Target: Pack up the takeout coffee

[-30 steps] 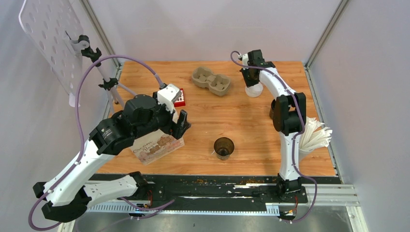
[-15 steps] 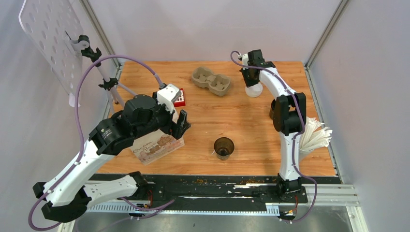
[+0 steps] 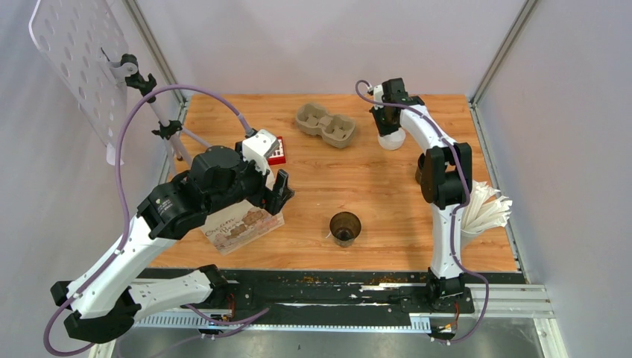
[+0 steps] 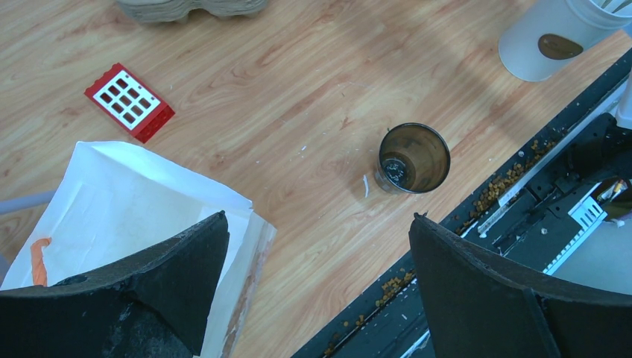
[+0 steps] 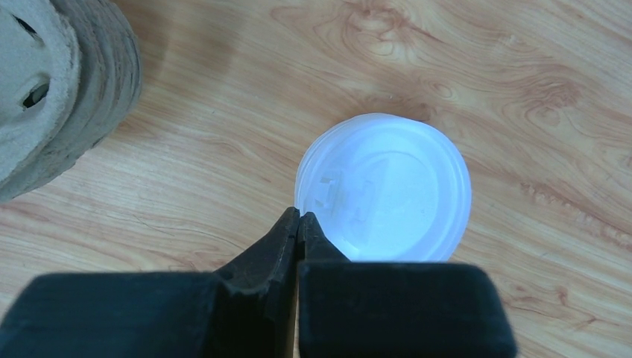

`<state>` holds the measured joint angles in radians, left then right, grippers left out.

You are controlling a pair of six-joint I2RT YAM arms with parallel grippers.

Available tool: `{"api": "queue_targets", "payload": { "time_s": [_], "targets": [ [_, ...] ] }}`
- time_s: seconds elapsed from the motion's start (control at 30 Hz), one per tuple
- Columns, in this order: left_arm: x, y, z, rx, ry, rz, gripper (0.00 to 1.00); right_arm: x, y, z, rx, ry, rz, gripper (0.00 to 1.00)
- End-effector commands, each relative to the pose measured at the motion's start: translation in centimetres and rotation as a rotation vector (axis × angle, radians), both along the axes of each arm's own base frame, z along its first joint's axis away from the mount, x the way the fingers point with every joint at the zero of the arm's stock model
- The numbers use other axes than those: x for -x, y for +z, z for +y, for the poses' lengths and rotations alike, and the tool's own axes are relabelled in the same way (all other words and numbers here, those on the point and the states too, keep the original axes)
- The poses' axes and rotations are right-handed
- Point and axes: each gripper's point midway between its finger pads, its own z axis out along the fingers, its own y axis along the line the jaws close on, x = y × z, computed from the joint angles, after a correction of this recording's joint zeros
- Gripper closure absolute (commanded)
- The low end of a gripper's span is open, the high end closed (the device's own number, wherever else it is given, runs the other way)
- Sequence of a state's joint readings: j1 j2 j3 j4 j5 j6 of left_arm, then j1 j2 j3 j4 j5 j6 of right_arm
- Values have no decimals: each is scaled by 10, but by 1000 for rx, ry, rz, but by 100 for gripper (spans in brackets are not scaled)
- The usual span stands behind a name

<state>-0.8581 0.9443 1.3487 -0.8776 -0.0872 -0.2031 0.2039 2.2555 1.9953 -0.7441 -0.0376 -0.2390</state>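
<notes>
Right wrist view: right gripper (image 5: pixel 299 216) pinched together, tips at the rim of the white lid (image 5: pixel 387 190).
Open brown cup (image 3: pixel 345 226), contents unclear, stands well apart; left gripper (image 4: pixel 319 218) gapes over the paper bag (image 4: pixel 134 194).

Pulp tray (image 5: pixel 45 97): cut off by the left edge in the right wrist view and by the top edge in the left wrist view. White lid (image 5: pixel 387 186): near rim hidden behind the closed fingers of the right gripper (image 5: pixel 298 220); whatever lies under it is out of sight. Paper bag (image 3: pixel 242 224): partly covered by the left arm (image 3: pixel 201 186), print too small to read; white holder (image 4: pixel 551 37) clipped at the top edge.
</notes>
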Motion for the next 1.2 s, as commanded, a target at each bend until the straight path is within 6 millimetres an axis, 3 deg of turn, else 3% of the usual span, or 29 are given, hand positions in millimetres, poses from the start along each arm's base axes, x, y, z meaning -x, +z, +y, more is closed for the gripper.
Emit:
{"api": "queue_targets", "payload": {
  "time_s": [0.0,0.23,0.33,0.4,0.63,1.0,1.17],
  "targets": [
    [-1,15,-1,41,4,-35,3,-6,29,3,-31,22,-70,100],
    [-1,13,-3,42,2,-26,3,-11,40,0,-26,-11,-97,98],
    [-1,13,-4,42,1,-25,3,-12,35,-3,-11,-23,-90,76],
    [-1,12,-4,41,0,-24,3,-13,28,-4,-4,-28,-78,73],
    [-1,10,-3,31,1,-23,2,-15,10,-3,-4,-29,-45,76],
    [-3,8,-3,22,3,-25,3,-17,0,-2,-1,-25,-28,79],
    [-3,7,-2,19,4,-28,3,-17,1,-2,-1,-23,-32,91]
  ]
}}
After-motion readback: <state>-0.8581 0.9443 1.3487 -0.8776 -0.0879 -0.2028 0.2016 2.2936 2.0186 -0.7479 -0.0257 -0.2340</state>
